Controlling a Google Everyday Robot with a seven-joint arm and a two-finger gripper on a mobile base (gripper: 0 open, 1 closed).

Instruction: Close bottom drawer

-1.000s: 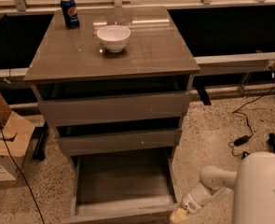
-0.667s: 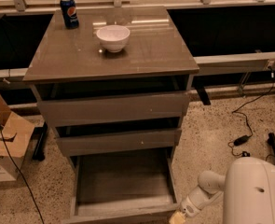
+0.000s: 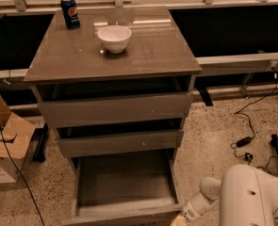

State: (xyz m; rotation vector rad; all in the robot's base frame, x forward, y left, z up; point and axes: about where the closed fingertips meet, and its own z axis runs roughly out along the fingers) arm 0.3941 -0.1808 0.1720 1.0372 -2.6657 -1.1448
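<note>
The bottom drawer [image 3: 124, 180] of the grey-brown cabinet is pulled far out. Its shallow box shows a bare wood-grain floor, and its narrow front [image 3: 124, 216] runs along the lower edge of the view. The middle drawer [image 3: 119, 142] and the top drawer [image 3: 115, 109] above it stand slightly out. My gripper [image 3: 178, 221] is at the bottom edge of the view, right by the right end of the bottom drawer's front. My white arm [image 3: 242, 199] comes in from the lower right.
A white bowl [image 3: 114, 37] and a blue soda can [image 3: 70, 12] stand on the cabinet top [image 3: 152, 55]. A cardboard box [image 3: 4, 145] sits on the floor at left. Black cables and a power adapter [image 3: 244, 142] lie on the speckled floor at right.
My arm has shifted left in the view, its white body covering more of the lower right corner. The gripper stays by the drawer's right front corner. The drawer has not moved.
</note>
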